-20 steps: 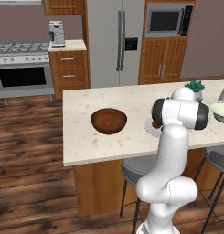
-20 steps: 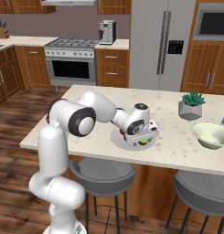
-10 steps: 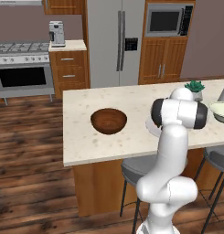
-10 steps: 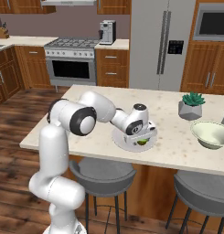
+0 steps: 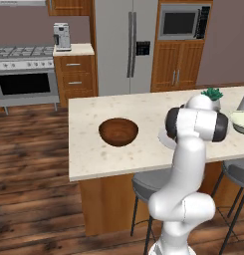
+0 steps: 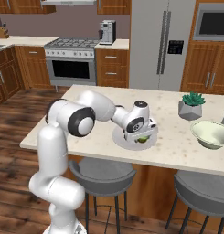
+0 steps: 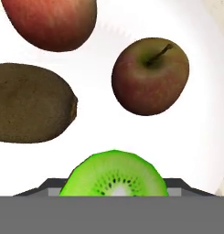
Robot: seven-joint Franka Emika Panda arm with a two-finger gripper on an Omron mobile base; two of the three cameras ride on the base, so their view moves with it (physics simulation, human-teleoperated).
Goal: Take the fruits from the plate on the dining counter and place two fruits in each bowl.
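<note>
In the hand view the bright green fruit [image 7: 114,176], a cut kiwi, sits between my fingertips [image 7: 51,186] just above the pale plate [image 7: 195,137]. My gripper [image 7: 114,185] is shut on it, both tips against its flanks. Beyond it lie a brown kiwi [image 7: 31,103], a reddish-brown apple [image 7: 150,75] and a red fruit [image 7: 49,23]. From the right base, the gripper [image 6: 141,137] points down onto the plate [image 6: 119,139] on the dining counter [image 6: 177,153]. The brown bowl [image 5: 118,132] sits left of the arm. The cream-green bowl [image 6: 211,135] sits to the right.
A potted succulent [image 6: 192,104] stands behind the cream-green bowl. Two grey stools [image 6: 102,171] [image 6: 205,192] stand under the counter's near edge. Stove, fridge and cabinets line the far wall. Bare counter lies between the plate and each bowl.
The jaws have closed in from wide open onto the green fruit. The arm and hand have stayed over the plate, and a red fruit has moved from the plate's left edge.
</note>
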